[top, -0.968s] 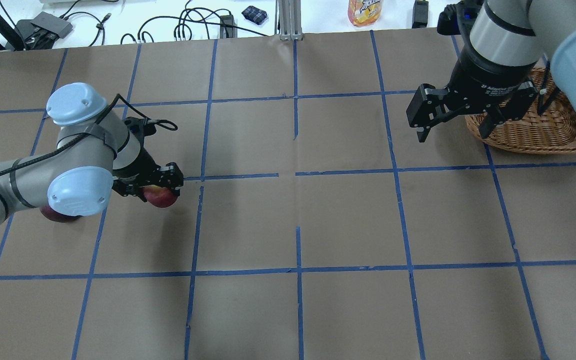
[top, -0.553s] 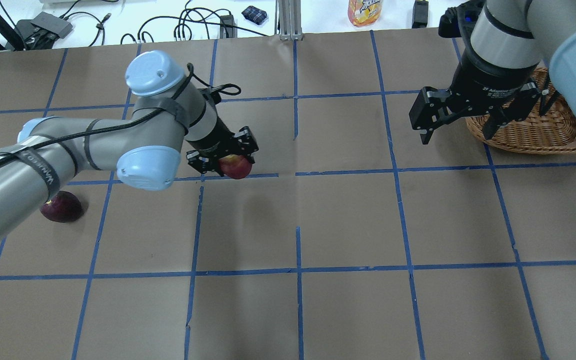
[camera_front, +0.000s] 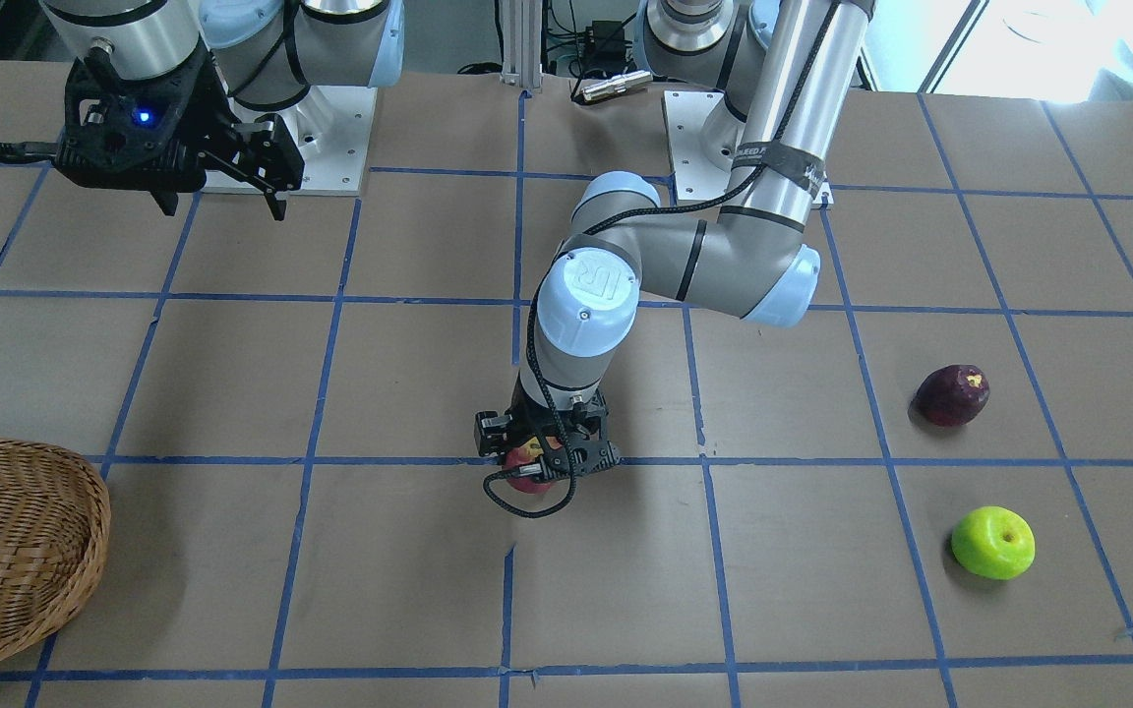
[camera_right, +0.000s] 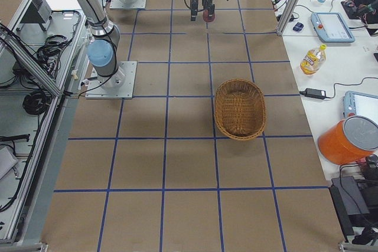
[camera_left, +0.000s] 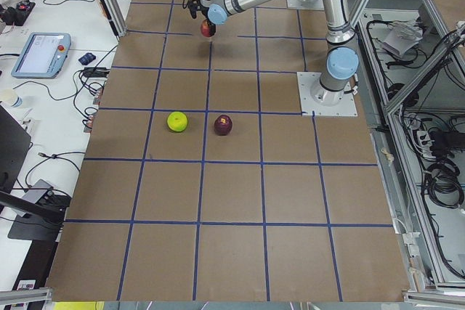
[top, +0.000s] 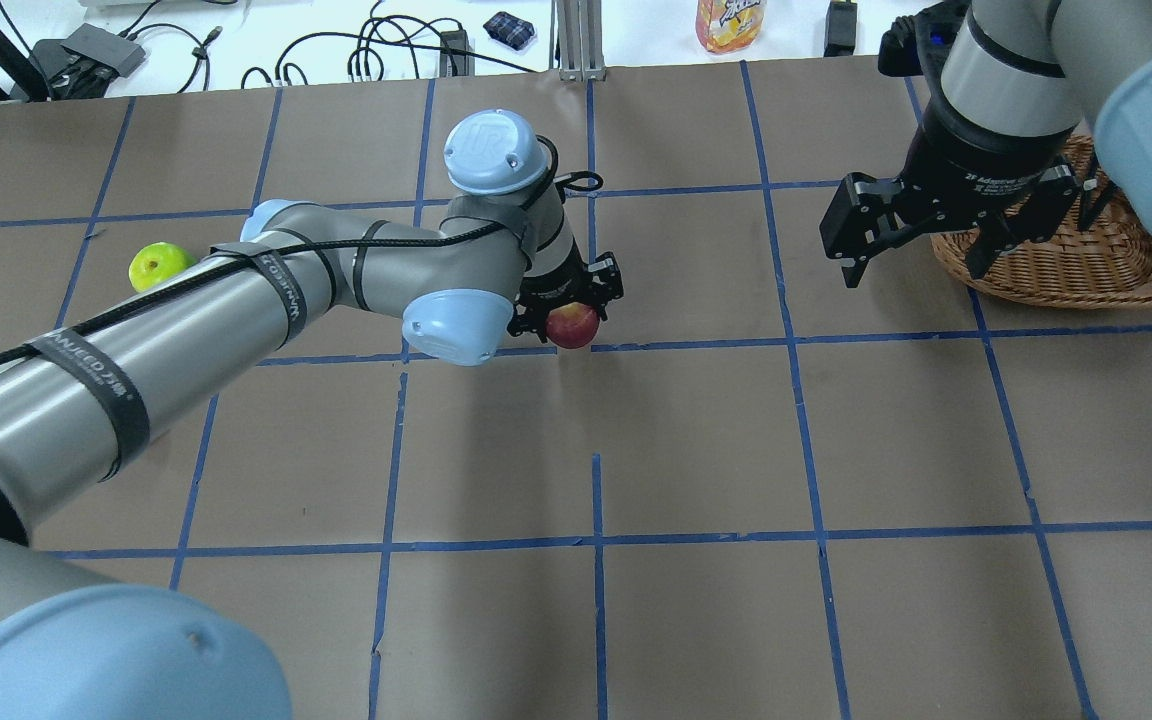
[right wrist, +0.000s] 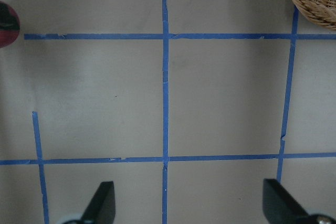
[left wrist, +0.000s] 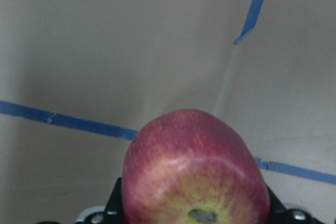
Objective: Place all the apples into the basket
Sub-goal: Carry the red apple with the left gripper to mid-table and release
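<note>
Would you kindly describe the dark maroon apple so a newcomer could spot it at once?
On the brown table gridded with blue tape, look at the end far from the woven wicker basket. Two apples lie loose there; it is the dark maroon apple, nearer the robot's base than the lime green apple.

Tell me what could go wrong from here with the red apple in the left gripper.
The left gripper pinches the red apple above the table; a slip could send it rolling away. The open right gripper hangs high near its own base, off the line from the apple to the basket, so the two grippers should not collide on a straight carry.
</note>
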{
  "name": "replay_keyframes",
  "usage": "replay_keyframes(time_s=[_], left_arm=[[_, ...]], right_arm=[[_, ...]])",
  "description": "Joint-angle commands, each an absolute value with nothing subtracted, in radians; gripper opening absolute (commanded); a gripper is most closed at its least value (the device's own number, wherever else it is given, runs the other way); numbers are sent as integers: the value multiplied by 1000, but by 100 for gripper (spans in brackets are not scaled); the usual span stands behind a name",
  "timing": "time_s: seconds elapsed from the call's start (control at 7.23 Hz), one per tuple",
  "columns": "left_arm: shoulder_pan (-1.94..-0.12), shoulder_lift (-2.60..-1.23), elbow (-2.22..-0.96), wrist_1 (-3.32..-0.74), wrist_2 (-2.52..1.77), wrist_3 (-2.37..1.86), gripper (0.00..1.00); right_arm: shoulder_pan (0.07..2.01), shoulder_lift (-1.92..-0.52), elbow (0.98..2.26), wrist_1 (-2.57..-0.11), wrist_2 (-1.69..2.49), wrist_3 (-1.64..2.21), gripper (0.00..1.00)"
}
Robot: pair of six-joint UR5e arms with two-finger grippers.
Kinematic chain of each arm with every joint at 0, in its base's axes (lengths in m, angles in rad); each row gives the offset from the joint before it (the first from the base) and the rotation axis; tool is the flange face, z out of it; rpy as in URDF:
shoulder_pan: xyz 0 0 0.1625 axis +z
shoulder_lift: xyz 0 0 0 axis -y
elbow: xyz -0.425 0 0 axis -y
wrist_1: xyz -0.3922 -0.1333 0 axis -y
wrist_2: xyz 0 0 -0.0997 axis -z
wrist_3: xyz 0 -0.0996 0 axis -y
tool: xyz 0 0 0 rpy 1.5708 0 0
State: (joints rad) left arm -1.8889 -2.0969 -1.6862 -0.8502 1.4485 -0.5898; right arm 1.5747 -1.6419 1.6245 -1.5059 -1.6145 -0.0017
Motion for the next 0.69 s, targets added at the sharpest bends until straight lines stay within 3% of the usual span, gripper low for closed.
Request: replay_keyframes(time_s=[0.0, 0.28, 0.55], left_arm=[[-1908, -2161, -1675, -688, 1460, -571, 100], [-1857, -2090, -1655, -704, 1421, -558, 100], [-1670, -1966, -1646, -947, 1426, -282, 100]], right_arm=[[1575, -1629, 1624, -1509, -1602, 9, 100], [1575, -1536, 1623, -1585, -1592, 5, 100], [1578, -1456, 1620, -1704, -1592, 14, 100]])
